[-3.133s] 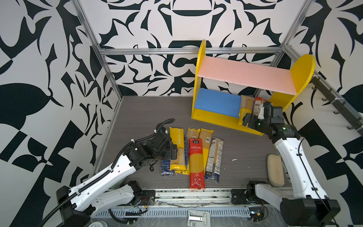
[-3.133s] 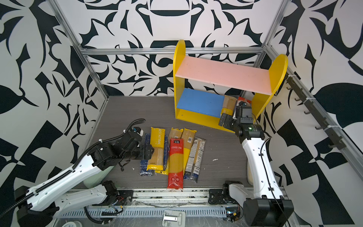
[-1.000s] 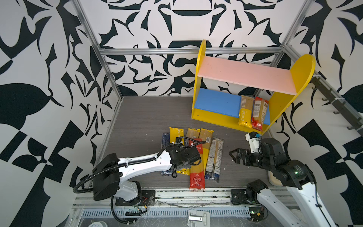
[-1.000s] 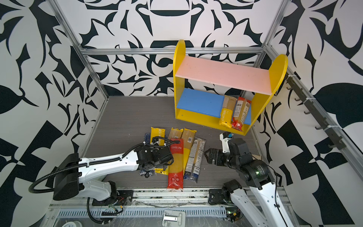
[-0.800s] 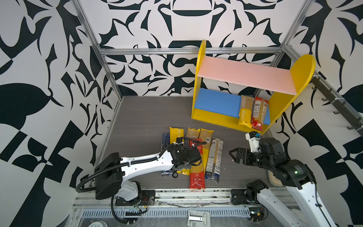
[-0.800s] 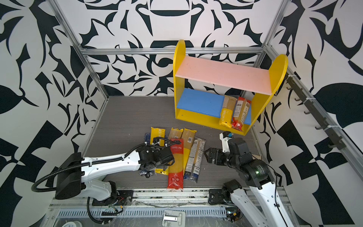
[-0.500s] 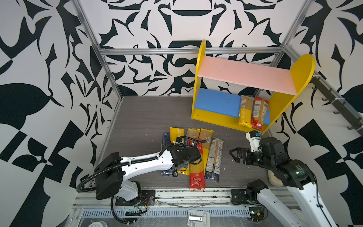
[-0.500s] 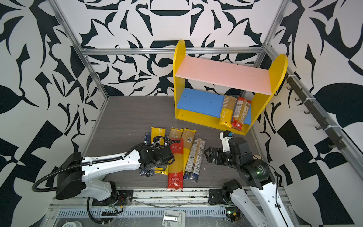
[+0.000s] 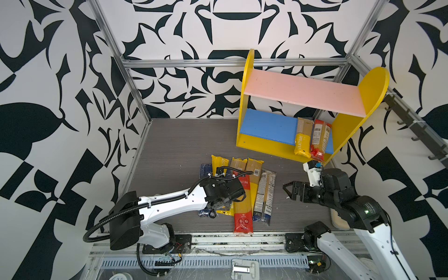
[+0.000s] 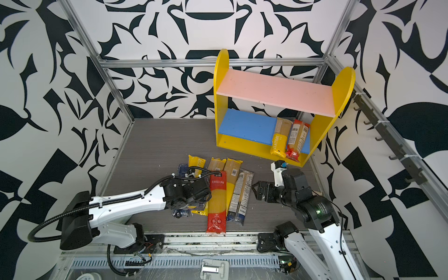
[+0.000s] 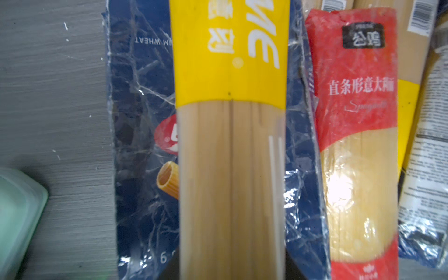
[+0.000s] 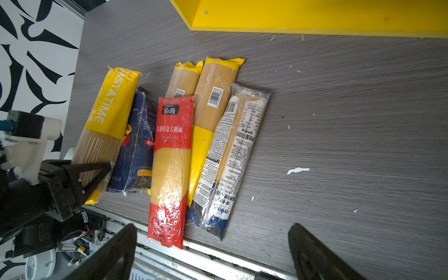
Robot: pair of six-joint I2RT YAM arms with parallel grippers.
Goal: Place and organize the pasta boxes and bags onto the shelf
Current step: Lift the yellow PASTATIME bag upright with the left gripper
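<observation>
Newly shut, my left gripper (image 12: 95, 174) clamps the yellow-ended bag (image 12: 111, 104) atop the rigatoni box (image 11: 140, 169) on the table (image 9: 181, 145), my right gripper (image 9: 286, 192) gapes wide, and on the shelf (image 9: 252, 145) the blue board (image 9: 266, 126) holds two more bags (image 9: 301, 138) (image 9: 320, 137).

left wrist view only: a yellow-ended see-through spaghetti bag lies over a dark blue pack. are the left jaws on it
observer: yes, the right wrist view shows the left gripper with its jaws shut on that yellow-ended see-through spaghetti bag.
operator: and the right arm
observer: the right gripper hovers with jaws open, holding nothing, over the grey table.
operator: anything shelved
observer: a second yellow-ended bag and a red-ended bag rest on the blue lower board of the yellow-sided wooden shelf.
</observation>
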